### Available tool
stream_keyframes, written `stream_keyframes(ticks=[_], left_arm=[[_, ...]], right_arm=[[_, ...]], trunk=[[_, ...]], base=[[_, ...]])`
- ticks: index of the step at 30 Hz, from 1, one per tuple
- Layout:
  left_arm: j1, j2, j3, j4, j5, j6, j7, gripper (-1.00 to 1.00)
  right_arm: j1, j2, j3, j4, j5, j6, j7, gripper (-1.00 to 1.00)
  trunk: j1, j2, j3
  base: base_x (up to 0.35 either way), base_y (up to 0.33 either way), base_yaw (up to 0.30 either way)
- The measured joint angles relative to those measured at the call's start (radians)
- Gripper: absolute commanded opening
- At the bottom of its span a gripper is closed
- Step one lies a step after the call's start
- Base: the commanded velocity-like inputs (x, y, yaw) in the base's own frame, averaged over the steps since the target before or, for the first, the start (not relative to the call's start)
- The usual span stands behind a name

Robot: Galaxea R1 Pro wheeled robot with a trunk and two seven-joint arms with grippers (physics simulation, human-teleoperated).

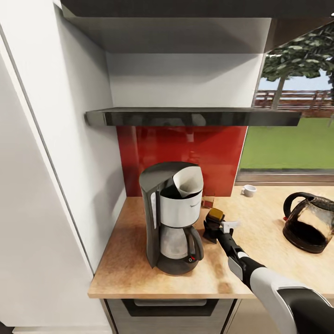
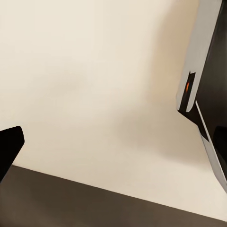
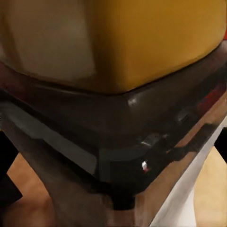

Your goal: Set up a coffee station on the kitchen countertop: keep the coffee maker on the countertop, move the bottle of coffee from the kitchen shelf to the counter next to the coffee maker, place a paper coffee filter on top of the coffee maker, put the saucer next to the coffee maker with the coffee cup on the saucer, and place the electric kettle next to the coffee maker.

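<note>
Right gripper [image 1: 212,228] is closed around the bottle of coffee [image 1: 216,215] (yellow cap, dark glass body), holding it upright just right of the coffee maker [image 1: 174,218] on the wooden countertop [image 1: 125,260]; can't tell whether the bottle base touches the counter. Paper coffee filter [image 1: 189,180] sits in the top of the coffee maker, coffee cup [image 1: 249,190] is back near the window, and the electric kettle [image 1: 311,221] stands well to the right. Left gripper: only a dark fingertip [image 2: 8,144] shows against a pale surface in the left wrist view, so can't tell its width.
</note>
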Motion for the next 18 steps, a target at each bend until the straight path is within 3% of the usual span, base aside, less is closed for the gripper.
stream_keyframes(ticks=[5,14,18], left_arm=[[0.0,0.0,0.0,0.0,0.0,0.0,0.0,1.0],[0.0,0.0,0.001,0.0,0.0,0.0,0.0,1.0],[0.0,0.0,0.001,0.0,0.0,0.0,0.0,1.0]], right_arm=[[0.0,0.0,0.0,0.001,0.0,0.0,0.0,1.0],[0.0,-0.001,0.0,0.002,0.0,0.0,0.0,1.0],[0.0,-0.001,0.0,0.002,0.0,0.0,0.0,1.0]], trunk=[[0.0,0.0,0.0],[0.035,-0.063,-0.028],[0.035,-0.063,-0.028]], base=[[0.0,0.0,0.0],[0.0,0.0,0.0],[0.0,0.0,0.0]])
